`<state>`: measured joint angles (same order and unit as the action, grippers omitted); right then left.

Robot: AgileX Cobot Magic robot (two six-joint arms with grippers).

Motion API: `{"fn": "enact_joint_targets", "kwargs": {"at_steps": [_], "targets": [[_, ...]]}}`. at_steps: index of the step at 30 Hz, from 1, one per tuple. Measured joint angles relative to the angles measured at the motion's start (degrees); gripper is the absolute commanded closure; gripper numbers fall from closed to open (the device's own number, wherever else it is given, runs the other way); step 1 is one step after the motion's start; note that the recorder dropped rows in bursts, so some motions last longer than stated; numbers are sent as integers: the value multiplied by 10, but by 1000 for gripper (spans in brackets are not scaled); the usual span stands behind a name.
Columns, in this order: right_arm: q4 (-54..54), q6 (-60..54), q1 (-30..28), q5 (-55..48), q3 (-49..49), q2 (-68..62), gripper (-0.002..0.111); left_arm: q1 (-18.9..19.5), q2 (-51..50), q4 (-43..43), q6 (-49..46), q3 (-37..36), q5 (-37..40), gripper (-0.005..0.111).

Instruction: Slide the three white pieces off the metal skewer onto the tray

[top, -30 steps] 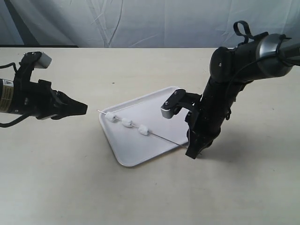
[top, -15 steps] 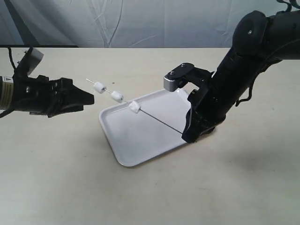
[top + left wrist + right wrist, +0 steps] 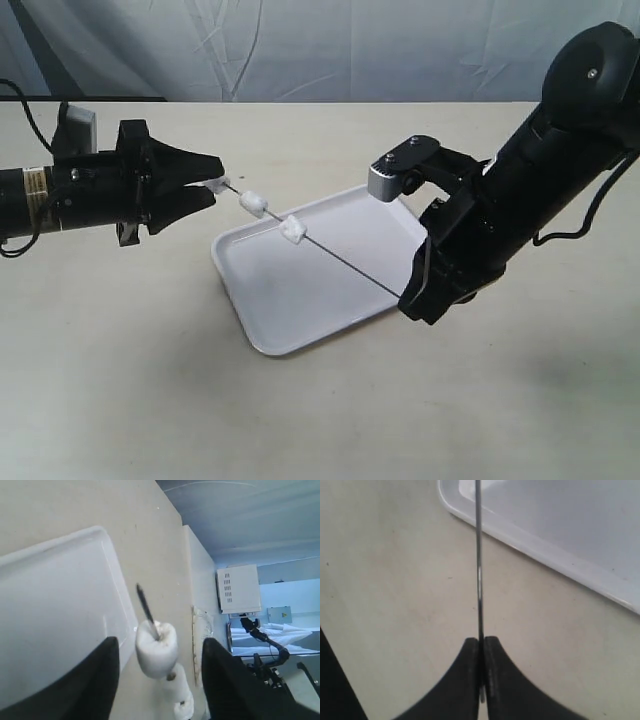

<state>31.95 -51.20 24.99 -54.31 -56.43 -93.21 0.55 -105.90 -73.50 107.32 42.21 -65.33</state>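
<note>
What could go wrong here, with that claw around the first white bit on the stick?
1. The open left gripper straddles the end piece, which seems to hang near or past the rim of the tray. Pulled off there, it could land on the table.
2. The right gripper pinches only the far end of the skewer, so a tug may tilt it or make it slip.

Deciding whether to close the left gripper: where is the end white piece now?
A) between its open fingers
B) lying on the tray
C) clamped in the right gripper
A: the end white piece, on the metal skewer, sits inside the open left gripper.
</note>
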Motion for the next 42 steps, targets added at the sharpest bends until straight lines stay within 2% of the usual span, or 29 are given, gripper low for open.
{"fn": "enact_joint_targets", "kwargs": {"at_steps": [3,8,17,19,23,27,42], "targets": [[5,0,0,0,0,0,109,-6,0,13,-5,0,-4,58],[7,0,0,-1,0,0,109,-40,0,34,-13,0,17,58],[10,0,-1,-2,0,0,109,-40,0,42,-23,0,26,58],[10,0,-1,-2,0,0,109,-40,0,45,-24,0,27,61],[10,0,-1,-2,9,0,109,-40,0,46,-24,0,27,80],[10,0,-1,-4,11,0,109,-40,0,46,-26,0,27,91],[18,0,-1,2,35,1,109,-41,0,50,-29,0,10,91]]}}
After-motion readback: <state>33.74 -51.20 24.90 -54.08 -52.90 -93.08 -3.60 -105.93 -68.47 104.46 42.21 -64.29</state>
